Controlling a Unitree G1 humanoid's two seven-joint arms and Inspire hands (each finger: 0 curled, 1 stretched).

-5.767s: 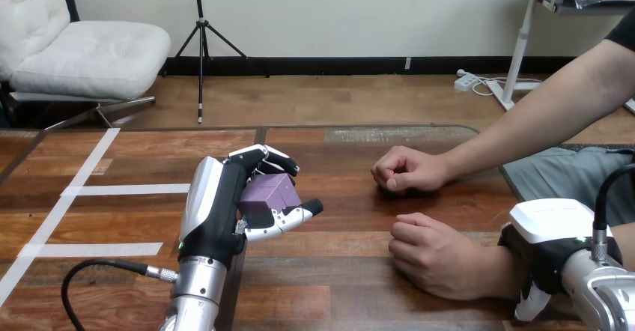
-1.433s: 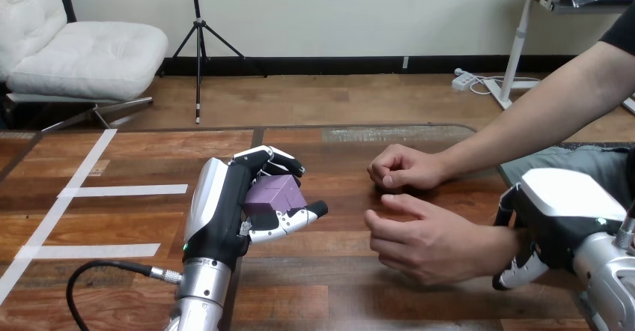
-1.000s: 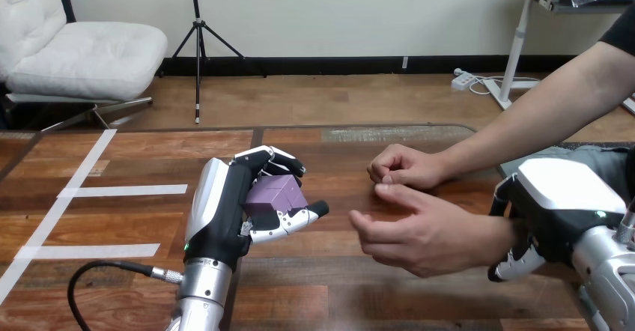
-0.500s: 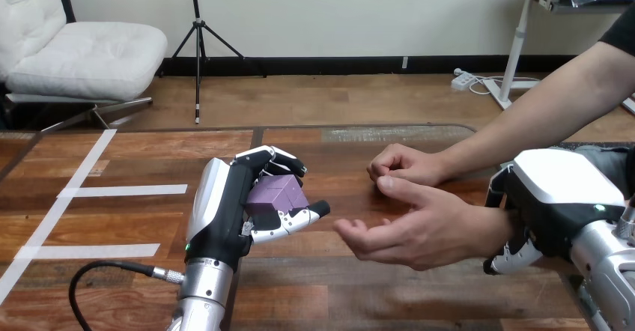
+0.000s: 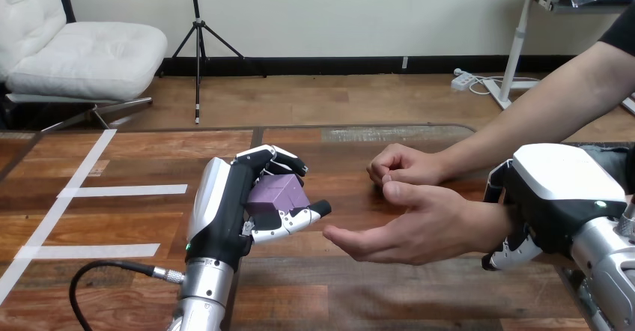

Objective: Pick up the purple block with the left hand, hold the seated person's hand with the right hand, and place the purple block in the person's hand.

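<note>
My left hand point(image 5: 225, 211) holds the purple block point(image 5: 275, 194) above the table, fingers and thumb curled round it. To its right the person's near hand point(image 5: 408, 230) is raised off the table, palm turned up and open, fingertips a short gap from my thumb. My right hand point(image 5: 550, 196) wraps the person's wrist point(image 5: 498, 222) from the right, fingers curled over it and thumb under it. The person's other hand point(image 5: 404, 168) rests as a loose fist on the table just behind.
White tape strips point(image 5: 123, 190) mark the wooden table point(image 5: 359, 301) at the left. A black cable point(image 5: 105, 271) loops beside my left forearm.
The person's near hand has risen, moved left toward the block and turned palm up, with my right hand moving along on the wrist. My left hand and the block have stayed in place.
</note>
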